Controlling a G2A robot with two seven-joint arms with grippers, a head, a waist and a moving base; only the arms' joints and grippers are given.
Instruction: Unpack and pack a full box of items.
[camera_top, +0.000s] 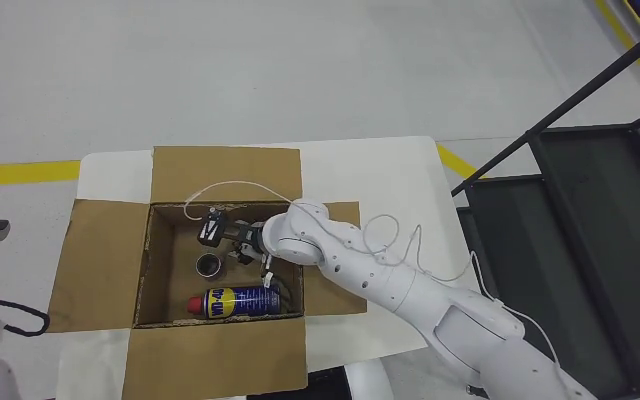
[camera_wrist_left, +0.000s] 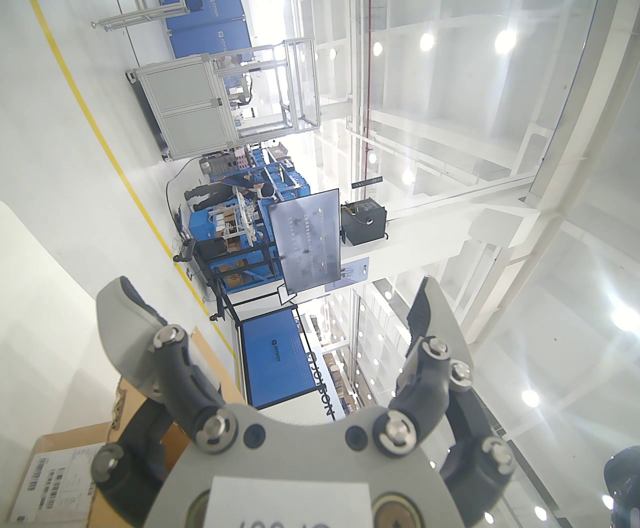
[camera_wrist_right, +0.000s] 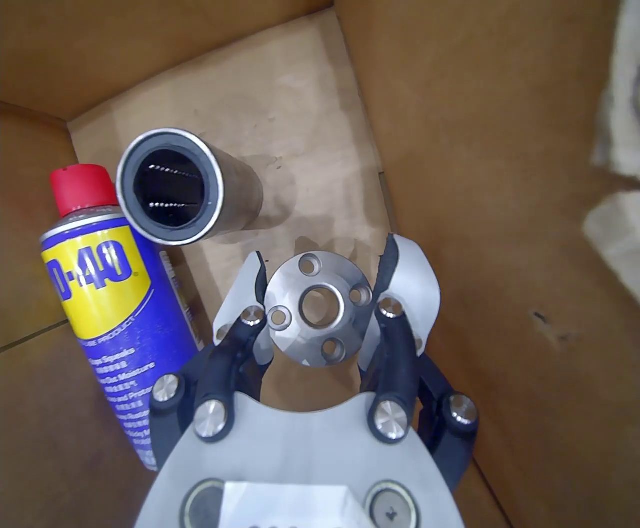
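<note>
- Top view — the right end effector (camera_top: 233, 245) is down inside the box (camera_top: 225, 160), toward the wall farthest from the robot. A metal sleeve (camera_top: 209, 265) stands just beside it, and a spray can (camera_top: 235, 301) lies flat along the box wall nearest the robot.
- Left wrist view — the left end effector (camera_wrist_left: 275, 295) is released, its fingers spread and empty. It points up and away from the box, so this arm is the farther one.
- Right wrist view — the right end effector (camera_wrist_right: 324, 260) is clenched on a round flange (camera_wrist_right: 317, 310), with one finger on each side of its rim and its bore facing back along the wrist. The sleeve's open mouth is just beyond the flange, apart from it. By my judgement the way out of the box is straight back up, clear of the sleeve.
</note>
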